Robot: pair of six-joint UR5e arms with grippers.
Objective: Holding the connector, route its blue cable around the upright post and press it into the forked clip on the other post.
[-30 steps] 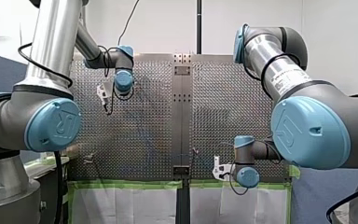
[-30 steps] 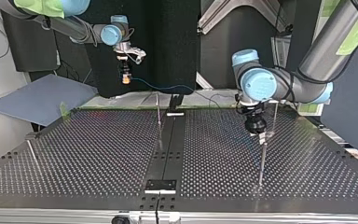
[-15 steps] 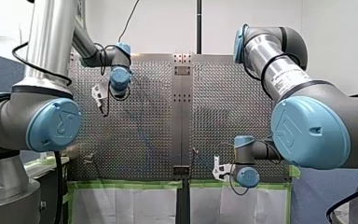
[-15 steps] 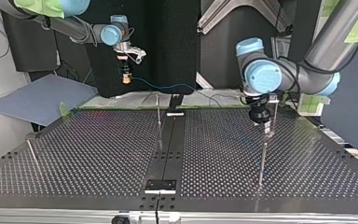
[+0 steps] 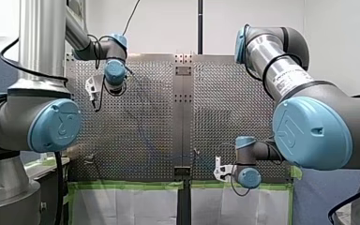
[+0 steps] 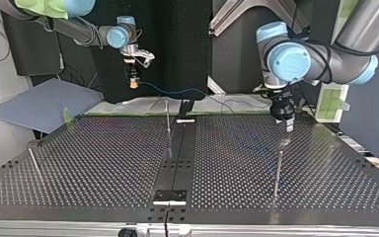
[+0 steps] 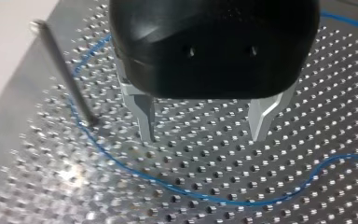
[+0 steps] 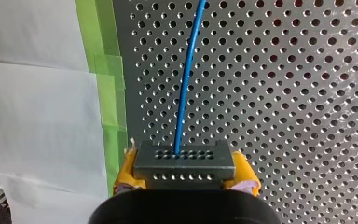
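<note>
Connector (image 8: 184, 161), grey, perforated, thin blue cable (image 8: 185, 79)

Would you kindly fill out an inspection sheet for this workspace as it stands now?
Surface: perforated table, with green tape along one edge.
Job's things: connector held in my right gripper; upright post beside my left gripper; forked clip too small to tell.
Clutter: nothing seen.
Grippers: right gripper's yellow pads shut on the connector; left gripper open and empty above the table.
Cables: blue cable leaves the connector, lies on the table and curves close by the upright post's foot.
Surroundings: white sheet beyond the green tape; blue-grey board at the top view's left.
</note>
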